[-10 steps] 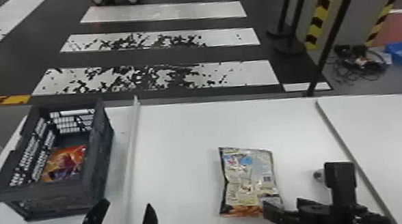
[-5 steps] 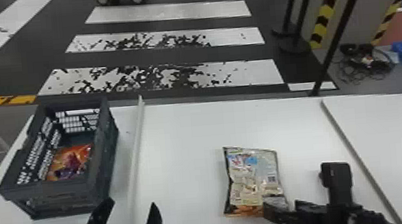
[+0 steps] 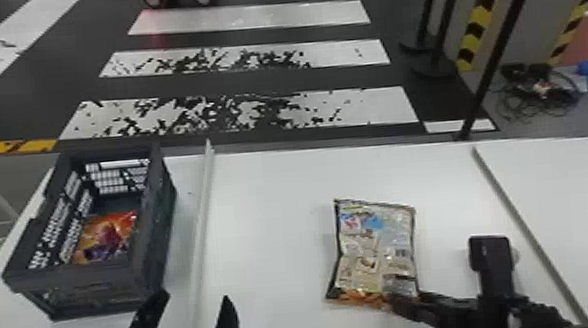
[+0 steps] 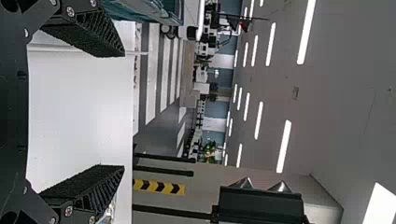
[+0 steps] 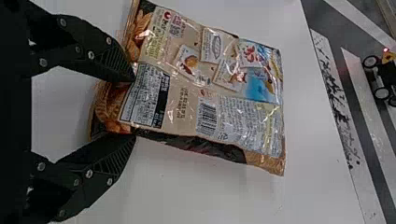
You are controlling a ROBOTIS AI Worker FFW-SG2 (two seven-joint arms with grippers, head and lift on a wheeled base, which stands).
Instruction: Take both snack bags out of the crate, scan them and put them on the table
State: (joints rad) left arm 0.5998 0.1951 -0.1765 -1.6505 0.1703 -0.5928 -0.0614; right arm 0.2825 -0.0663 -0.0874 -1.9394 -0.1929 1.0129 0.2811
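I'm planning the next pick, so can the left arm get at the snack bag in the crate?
Probably yes: the left end effector is open, near the crate, and nothing covers the snack bag from above. The crate's wall stands between, so likely go in from above.

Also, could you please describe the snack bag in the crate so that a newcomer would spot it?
On the white table, toward the robot's left, stands a dark grey crate with openwork sides. The snack bag lies inside it, glossy orange-red with purple patches, unlike the beige-and-blue bag outside the crate.
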